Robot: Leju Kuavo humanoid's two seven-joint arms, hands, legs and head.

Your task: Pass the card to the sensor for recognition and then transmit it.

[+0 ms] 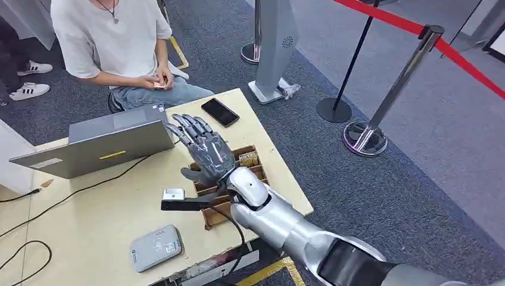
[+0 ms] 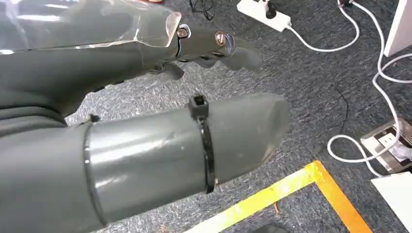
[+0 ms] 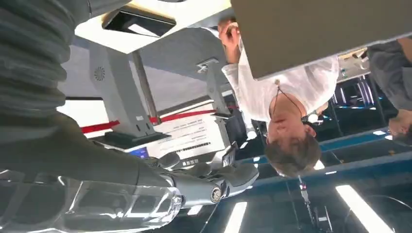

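Card reader (image 1: 156, 246) lies on wooden table (image 1: 89, 226) (grey carpet (image 1: 381, 179) around).

On the pale wooden table (image 1: 77, 238), a grey open laptop (image 1: 95, 143) sits left of the black phone (image 1: 220, 112); a brown compartmented cardboard tray (image 1: 250, 161) lies behind the grey rounded card reader (image 1: 156, 247), at the near edge.
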